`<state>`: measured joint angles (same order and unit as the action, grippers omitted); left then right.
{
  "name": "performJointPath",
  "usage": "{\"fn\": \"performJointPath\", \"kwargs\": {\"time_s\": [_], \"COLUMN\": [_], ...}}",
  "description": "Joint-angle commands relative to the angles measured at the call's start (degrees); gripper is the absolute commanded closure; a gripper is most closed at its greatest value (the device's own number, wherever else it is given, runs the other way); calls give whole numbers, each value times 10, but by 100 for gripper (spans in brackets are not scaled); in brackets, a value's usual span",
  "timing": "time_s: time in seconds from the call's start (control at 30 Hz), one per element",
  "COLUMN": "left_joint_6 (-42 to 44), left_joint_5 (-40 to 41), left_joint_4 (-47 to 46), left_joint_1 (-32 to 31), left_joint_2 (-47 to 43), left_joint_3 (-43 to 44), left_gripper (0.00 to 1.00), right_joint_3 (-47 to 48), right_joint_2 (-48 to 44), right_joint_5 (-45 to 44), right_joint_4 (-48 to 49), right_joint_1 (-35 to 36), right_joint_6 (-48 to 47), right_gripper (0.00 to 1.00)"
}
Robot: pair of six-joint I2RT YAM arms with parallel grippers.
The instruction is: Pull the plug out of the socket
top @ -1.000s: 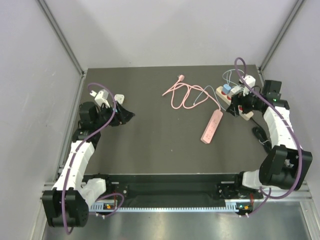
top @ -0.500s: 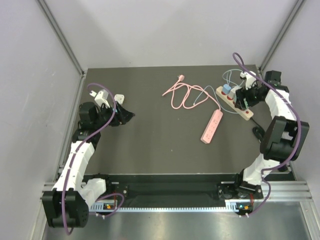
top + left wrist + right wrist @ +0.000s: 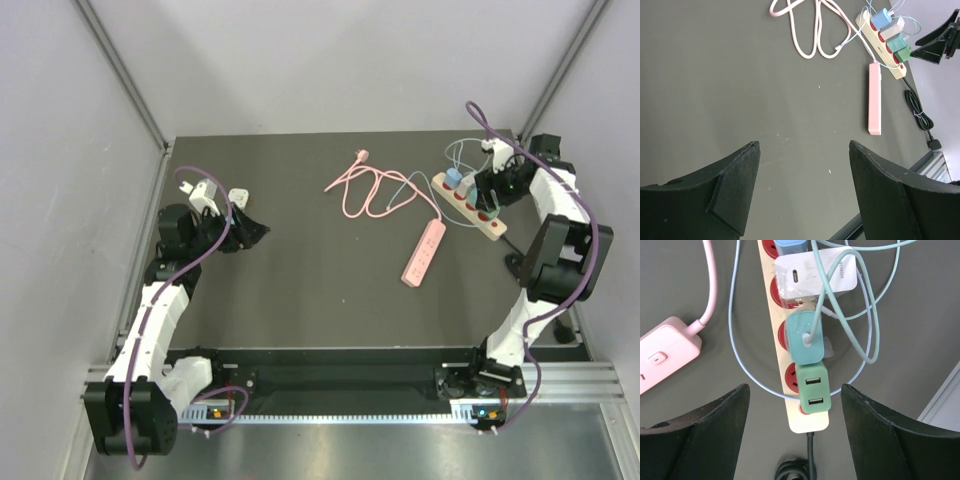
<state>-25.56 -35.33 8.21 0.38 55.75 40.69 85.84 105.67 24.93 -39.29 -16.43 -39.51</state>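
The socket is a cream power strip (image 3: 807, 422) with red outlets, lying at the back right of the mat (image 3: 492, 232). Several plugs sit in it in a row: a green USB plug (image 3: 812, 388) nearest the cord end, then a teal plug (image 3: 805, 337) and a white charger (image 3: 815, 277). My right gripper (image 3: 795, 390) hovers above the strip, open, with its jaws standing wide on either side of the green plug and touching nothing. My left gripper (image 3: 804, 145) is open over bare mat at the far left (image 3: 255, 232).
A pink power strip (image 3: 424, 252) lies left of the socket, its pink cable (image 3: 365, 185) looped toward the back. Thin blue and teal cables (image 3: 867, 315) curl round the plugs. The strip's black cord coils (image 3: 800, 472) by the right wall.
My right arm has swung toward the back right and its gripper now sits over the strip's cord end, jaws slightly narrower. The left arm has not moved.
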Motion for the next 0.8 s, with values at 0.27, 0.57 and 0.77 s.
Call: {"fn": "performJointPath", "kwargs": {"time_s": [0.27,0.57,0.77], "left_joint_6": [5,5,5], "left_joint_5": [-7,-8,-10], "left_joint_4": [-20,-20,-21], "left_joint_1": [1,1,1], "left_joint_2": [-3,-2,0], "left_joint_3": [-2,-2,-3], "left_gripper": [23,23,23], "right_joint_3": [60,49,40], "right_joint_2": [55,74,79], "right_joint_5": [-13,-25,-37], "right_joint_4": [-2,0,-1], "right_joint_1": [-7,-5,-5], "right_joint_6": [-22,-33,-44], "right_gripper": [35,51,54]}}
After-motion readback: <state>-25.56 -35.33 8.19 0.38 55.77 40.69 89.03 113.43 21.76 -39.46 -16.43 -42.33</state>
